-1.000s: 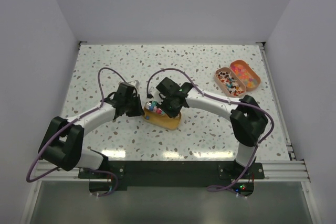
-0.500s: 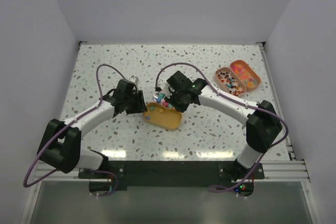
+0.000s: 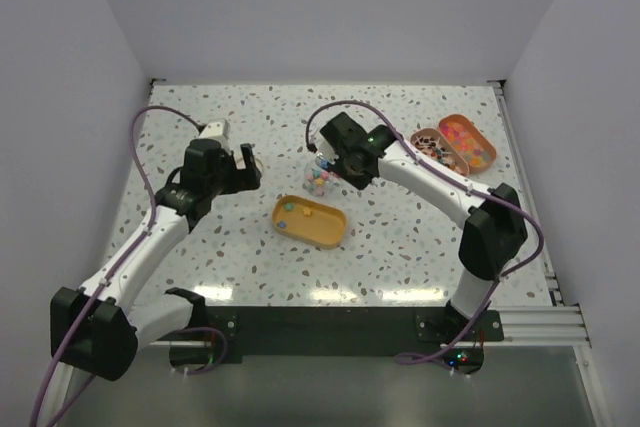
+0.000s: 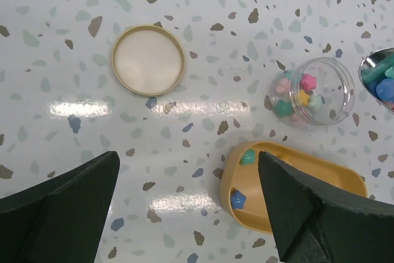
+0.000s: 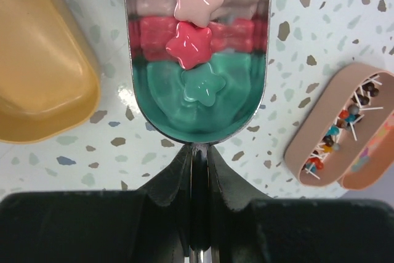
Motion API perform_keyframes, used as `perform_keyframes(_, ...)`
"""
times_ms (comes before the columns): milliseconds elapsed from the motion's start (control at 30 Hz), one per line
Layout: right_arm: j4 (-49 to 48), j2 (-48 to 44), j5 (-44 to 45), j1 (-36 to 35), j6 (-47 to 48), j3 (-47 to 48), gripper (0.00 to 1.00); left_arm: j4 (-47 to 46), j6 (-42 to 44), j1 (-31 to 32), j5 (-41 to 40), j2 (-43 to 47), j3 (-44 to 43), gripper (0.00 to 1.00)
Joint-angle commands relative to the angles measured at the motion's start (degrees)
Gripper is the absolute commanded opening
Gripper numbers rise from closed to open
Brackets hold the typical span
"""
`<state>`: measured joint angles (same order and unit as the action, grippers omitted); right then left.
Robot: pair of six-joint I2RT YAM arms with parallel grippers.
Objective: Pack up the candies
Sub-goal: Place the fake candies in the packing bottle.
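Note:
The candies are small star-shaped sweets, and pink (image 5: 197,1), red and green ones lie in a metal scoop (image 5: 197,60). My right gripper (image 5: 197,158) is shut on the scoop's handle, and it hovers by a clear jar (image 3: 316,182) partly filled with candies (image 4: 301,97). A yellow oval tray (image 3: 325,232) in front of the jar holds a green candy (image 4: 247,156) and a blue one (image 4: 237,199). My left gripper (image 4: 184,214) is open and holds nothing, raised over the table just left of the tray (image 4: 314,173). In the top view the left gripper (image 3: 238,162) is well left of the jar.
A round cream lid (image 4: 148,60) lies flat on the table left of the jar. Two oval pinkish-orange trays (image 3: 438,155) (image 3: 468,139) sit at the back right; the nearer one (image 5: 335,137) holds thin sticks with coloured heads. White walls surround the table.
My left gripper has opened and pulled back to the left, away from the yellow tray. The right gripper carried the scoop from over the tray to the far side, beside the jar.

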<state>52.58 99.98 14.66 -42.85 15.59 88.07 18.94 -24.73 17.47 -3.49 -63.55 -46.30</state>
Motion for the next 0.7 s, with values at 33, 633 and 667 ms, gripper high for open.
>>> perform_keyframes(33, 7.4, 3.8, 6.0, -0.1, 2.9, 6.9, 0.0, -4.2, 4.4, -0.7, -8.2, 3.3, 0.7, 1.0)
perform_keyframes(633, 18.4, 14.6, 14.5, -3.8, 4.2, 17.7, 0.0, -3.3, 4.4, -2.1, -11.7, 4.5, 1.9, 1.0)
perform_keyframes(667, 18.6, 14.9, 15.5, -4.2, 4.3, 18.4, 0.0, -3.3, 4.4, -2.1, -11.8, 4.5, 1.9, 1.0)
